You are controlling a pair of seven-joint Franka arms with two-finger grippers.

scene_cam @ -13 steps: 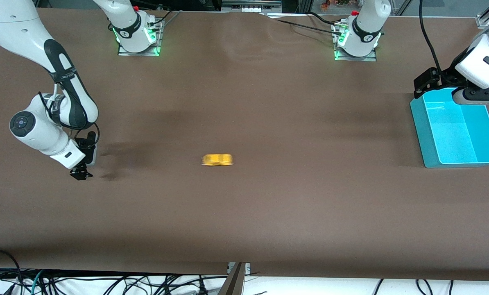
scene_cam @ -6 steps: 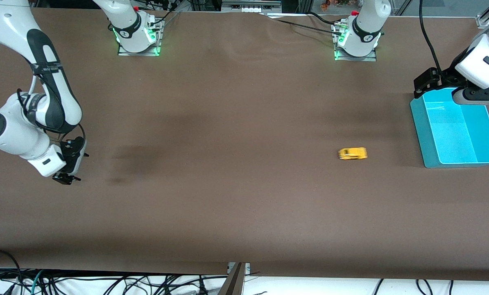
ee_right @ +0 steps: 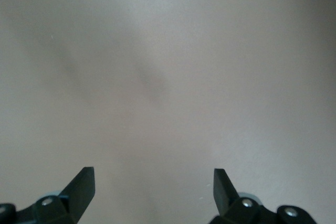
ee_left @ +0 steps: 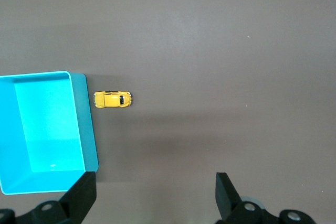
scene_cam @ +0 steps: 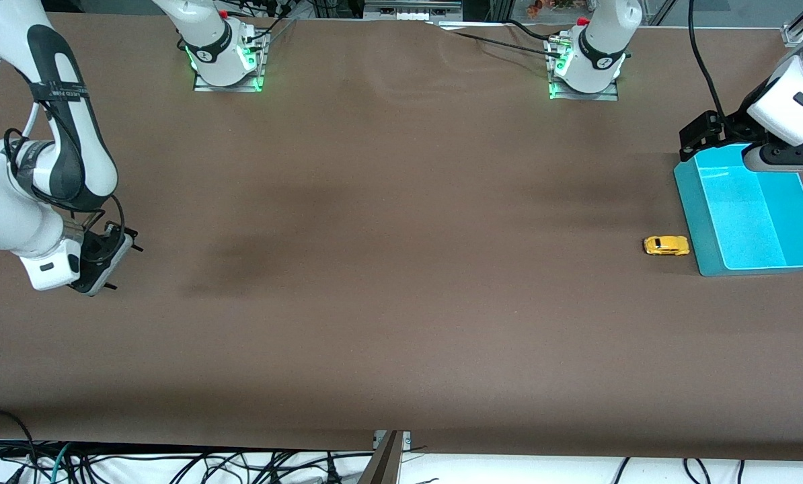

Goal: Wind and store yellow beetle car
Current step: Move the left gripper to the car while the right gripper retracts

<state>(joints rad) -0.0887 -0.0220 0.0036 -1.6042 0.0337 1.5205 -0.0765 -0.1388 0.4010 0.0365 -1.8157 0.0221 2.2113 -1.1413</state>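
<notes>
Car-wise, the yellow beetle car (scene_cam: pixel 666 245) sits on the desk (scene_cam: pixel 401 282) just beside the cyan bin (scene_cam: pixel 694 222), ahead of the spread-open left end effector (ee_left: pixel 155 195) over it and well apart from the open, empty right end effector (scene_cam: pixel 99 265), and it looks light, hard, glossy and free-rolling, so I'd pinch across its flanks.

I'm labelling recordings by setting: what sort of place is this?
Most likely a robotics lab bench: a brown-covered table with four white arms bolted on, loose cables along its edge, and only a tiny yellow toy car beside a cyan plastic bin.
</notes>
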